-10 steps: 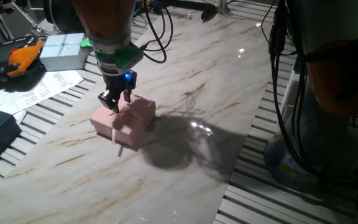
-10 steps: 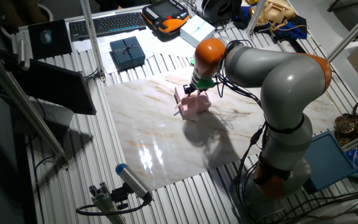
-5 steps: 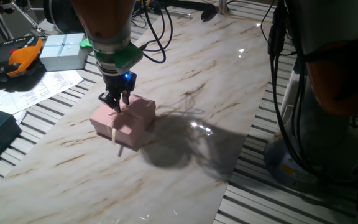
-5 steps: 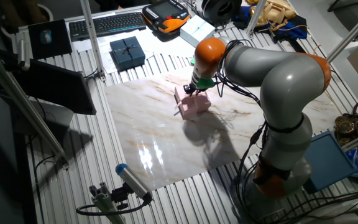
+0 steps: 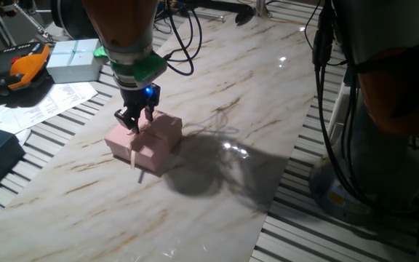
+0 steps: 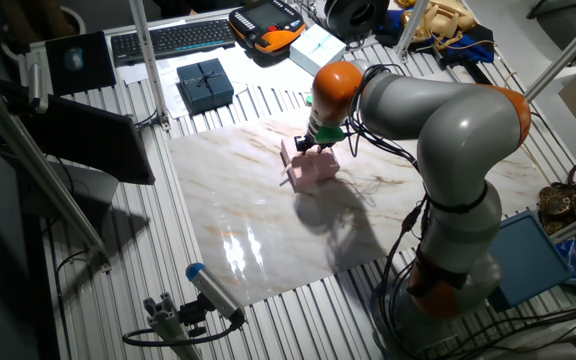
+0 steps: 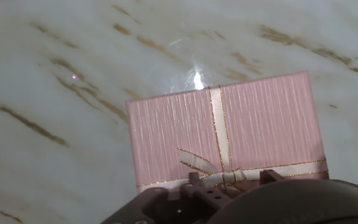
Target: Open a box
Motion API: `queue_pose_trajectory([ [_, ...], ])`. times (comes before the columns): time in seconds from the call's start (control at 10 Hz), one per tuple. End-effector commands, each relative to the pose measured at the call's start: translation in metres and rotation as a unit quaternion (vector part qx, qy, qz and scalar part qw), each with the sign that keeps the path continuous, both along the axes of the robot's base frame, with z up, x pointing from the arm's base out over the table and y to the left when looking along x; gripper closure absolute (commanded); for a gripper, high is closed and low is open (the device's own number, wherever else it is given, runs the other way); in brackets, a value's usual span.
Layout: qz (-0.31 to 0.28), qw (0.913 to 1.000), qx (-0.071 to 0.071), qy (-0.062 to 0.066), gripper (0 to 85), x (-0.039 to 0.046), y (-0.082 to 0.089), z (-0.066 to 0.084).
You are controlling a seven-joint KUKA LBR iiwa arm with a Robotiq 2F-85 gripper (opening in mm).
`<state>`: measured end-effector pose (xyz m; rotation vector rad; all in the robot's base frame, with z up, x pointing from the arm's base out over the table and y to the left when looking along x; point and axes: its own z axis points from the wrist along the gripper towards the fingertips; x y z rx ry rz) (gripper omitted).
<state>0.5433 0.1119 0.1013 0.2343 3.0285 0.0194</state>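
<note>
My claw (image 5: 134, 124) sits over the pink gift box (image 5: 145, 142) on the marble worktop (image 5: 224, 87), at its ribbon bow (image 7: 219, 171); grip state unclear.

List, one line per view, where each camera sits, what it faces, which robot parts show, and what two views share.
One fixed view: low at the table edge, facing the small pale-pink cardboard box; wrist and claw show.
The other fixed view: high across the table, looking down on the marble slab; the whole grey arm shows.
Hand view: on the hand, looking down at the ribboned lid; claw housing and fingers show.
Shared: both fixed views show the claw at the box top.
</note>
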Motion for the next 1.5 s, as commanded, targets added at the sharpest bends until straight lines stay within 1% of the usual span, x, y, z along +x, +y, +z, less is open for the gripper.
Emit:
queue_pose_trajectory([
  [0.0, 0.0, 1.0, 0.0, 0.0, 34.0, 0.0001, -0.0001, -0.0009],
  [0.6, -0.001, 1.0, 0.001, 0.0, 34.0, 0.0008, 0.0002, -0.0067],
  [0.7, -0.001, 1.0, 0.001, 0.0, 51.0, 0.0007, 0.0004, -0.0067],
  [1.4, -0.001, 1.0, 0.001, 0.0, 51.0, 0.0006, 0.0009, -0.0075],
])
